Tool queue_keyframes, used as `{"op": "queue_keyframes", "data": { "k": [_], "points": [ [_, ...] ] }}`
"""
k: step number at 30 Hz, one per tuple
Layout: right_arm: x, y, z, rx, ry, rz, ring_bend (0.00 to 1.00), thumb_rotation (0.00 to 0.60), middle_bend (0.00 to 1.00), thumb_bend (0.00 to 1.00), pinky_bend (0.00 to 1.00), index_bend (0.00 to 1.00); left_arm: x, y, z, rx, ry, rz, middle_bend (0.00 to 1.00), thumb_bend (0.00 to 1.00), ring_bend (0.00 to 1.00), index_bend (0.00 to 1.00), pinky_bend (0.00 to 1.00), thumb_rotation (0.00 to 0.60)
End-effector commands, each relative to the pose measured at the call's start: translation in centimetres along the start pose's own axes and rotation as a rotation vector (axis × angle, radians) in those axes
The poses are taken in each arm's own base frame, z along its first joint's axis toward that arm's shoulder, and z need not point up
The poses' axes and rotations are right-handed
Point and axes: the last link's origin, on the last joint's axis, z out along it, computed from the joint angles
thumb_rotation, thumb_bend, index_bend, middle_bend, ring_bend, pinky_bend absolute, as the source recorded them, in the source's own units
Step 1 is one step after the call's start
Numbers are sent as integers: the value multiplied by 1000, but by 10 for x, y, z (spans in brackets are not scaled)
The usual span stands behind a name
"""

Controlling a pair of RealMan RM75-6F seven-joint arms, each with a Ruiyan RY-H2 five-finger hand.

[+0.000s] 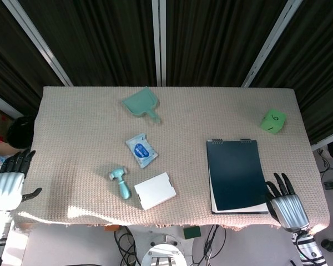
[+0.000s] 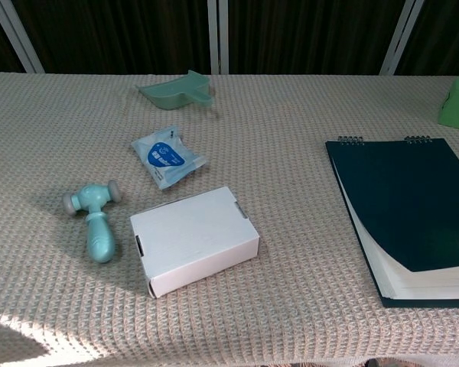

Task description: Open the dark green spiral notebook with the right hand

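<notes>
The dark green spiral notebook (image 1: 236, 174) lies flat near the table's front right edge, with its spiral binding on the far side. In the chest view the notebook (image 2: 409, 206) shows white page edges under its cover along the left and near sides. My right hand (image 1: 287, 204) sits just off the notebook's near right corner, fingers stretched out toward it and lifting the cover. The chest view does not show this hand. My left hand (image 1: 8, 180) hangs beyond the table's left front corner, fingers apart and empty.
On the beige woven cloth (image 1: 77, 127) lie a teal dustpan (image 1: 140, 103), a blue-white wipe packet (image 1: 141, 150), a teal toy hammer (image 1: 121, 183) and a white box (image 1: 154, 190). A green cube (image 1: 273, 121) sits at the far right.
</notes>
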Motion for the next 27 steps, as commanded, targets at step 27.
{"op": "queue_keyframes", "data": {
  "k": [27],
  "points": [
    [88,23,356,-441,143,-151,0,600,291,664,0,1000,-3,-21,19,74,-73,15,41,57,65,28,131,600]
  ]
}}
